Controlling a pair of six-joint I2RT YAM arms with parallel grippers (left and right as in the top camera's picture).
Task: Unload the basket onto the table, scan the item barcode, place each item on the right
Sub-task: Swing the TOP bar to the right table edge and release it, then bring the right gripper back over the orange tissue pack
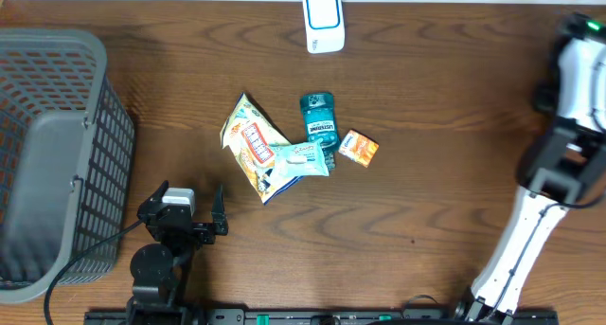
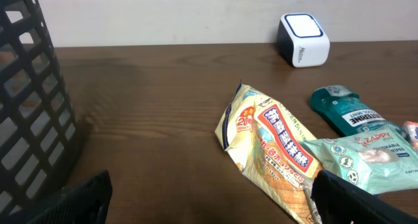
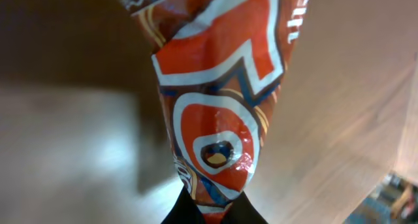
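Red-and-orange snack packet (image 3: pixel 215 119) fills the middle of the right wrist frame, its glossy, crinkled foil running from the top edge down to the bottom centre. There the right claw (image 3: pixel 212 212) is clamped tight on its lower end, with the dark fingertips just showing at the frame's bottom edge. Behind the packet the background is blurred brown and pale, and no barcode can be made out on the visible face. In the overhead frame the right arm (image 1: pixel 568 126) stands along the far right edge, and the packet itself cannot be picked out there. The white scanner (image 1: pixel 324 20) with its blue-ringed face sits at the top centre of the wooden table (image 1: pixel 445 88), well apart from that arm. Below it, in the middle of the frame, lies a cluster of goods. A teal mouthwash bottle (image 1: pixel 319 119) is there with a small orange box (image 1: pixel 359 148) just beside it on the right. A pale wipes pack (image 1: pixel 301 160) lies over the corner of a yellow snack bag (image 1: pixel 251 140). At the lower left the left claw (image 1: pixel 187 209) is spread wide with nothing between its fingers, well above the table and near the grey mesh basket (image 1: pixel 57 43) that takes up the left edge.
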